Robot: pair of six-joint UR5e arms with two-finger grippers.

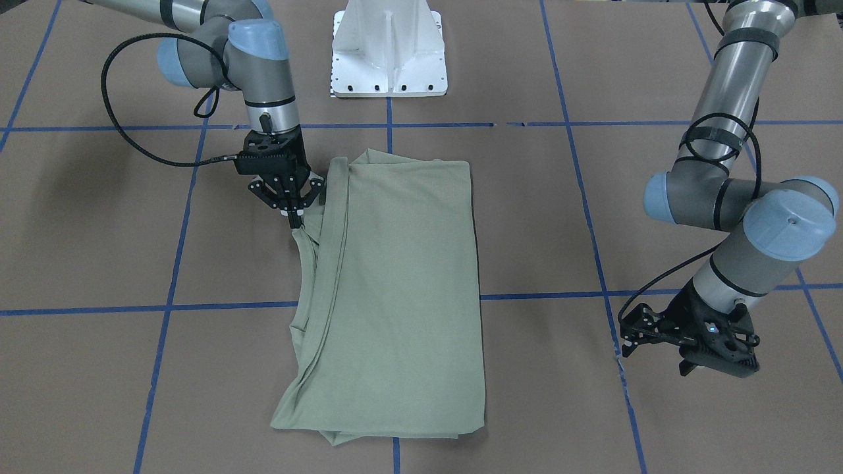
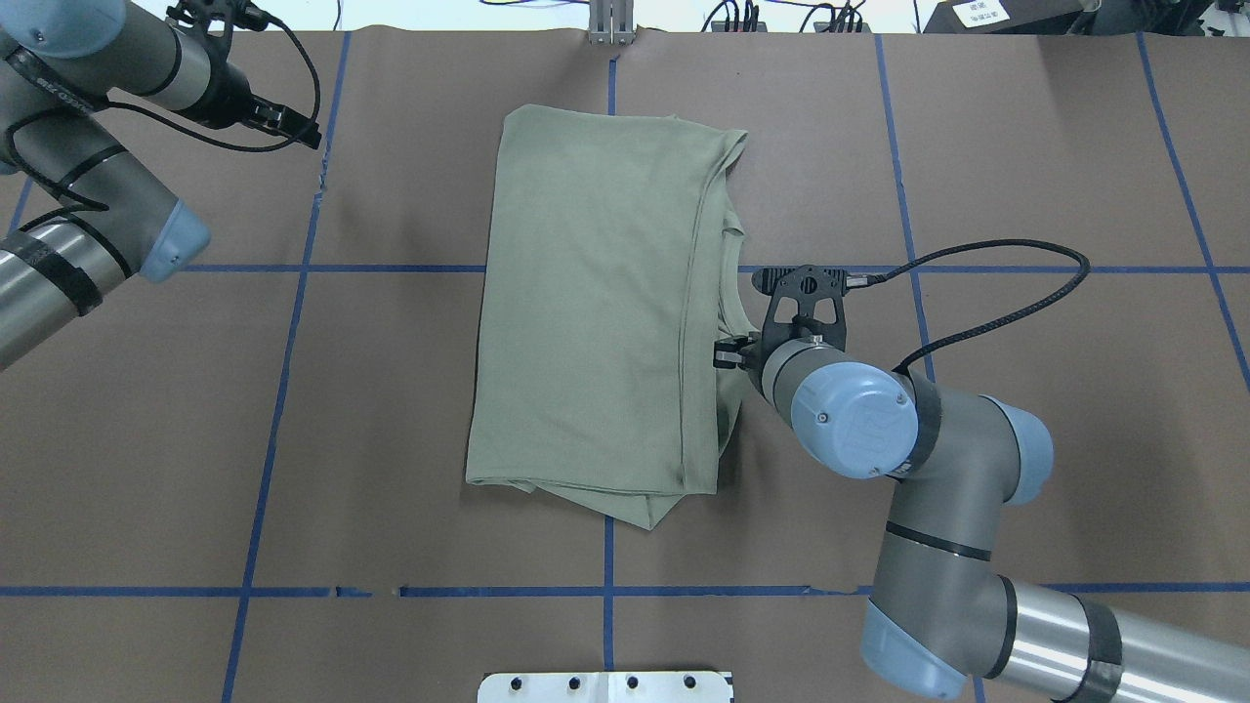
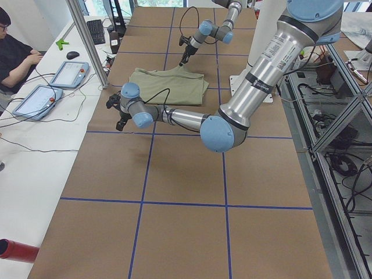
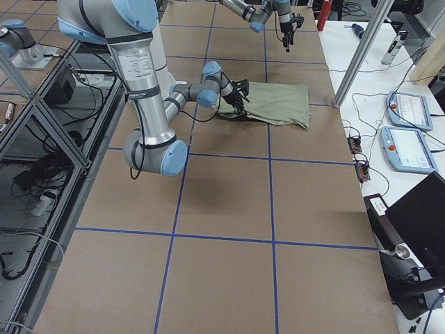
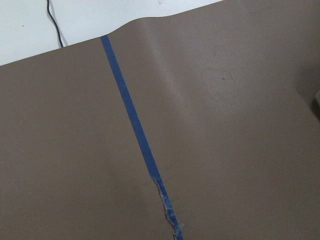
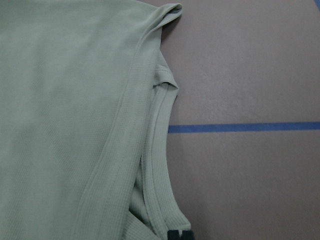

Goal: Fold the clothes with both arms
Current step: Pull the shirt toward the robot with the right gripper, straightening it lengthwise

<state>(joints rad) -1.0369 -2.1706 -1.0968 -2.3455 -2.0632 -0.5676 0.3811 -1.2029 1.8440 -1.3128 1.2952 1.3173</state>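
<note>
Sage-green shirt [image 1: 402, 283] lies mid-worktop [image 1: 99, 217], folded into a long rectangle. Layered ribbed edges show along the side nearest the right arm. Right gripper [image 1: 294, 220] points down at that side. Its fingers [image 1: 299, 205] are drawn together to a point on the ribbed edge, and the fabric rises slightly to meet them. Left gripper [image 1: 655, 359] hangs low over bare brown paper, well apart from the shirt, fingers spread, nothing between them. Blue tape lines [image 1: 388, 131] grid the brown cover. White base [image 1: 388, 52] stands beyond the shirt's short end. Person [image 3: 14, 55] seated at a side desk past the worktop's far edge.
</note>
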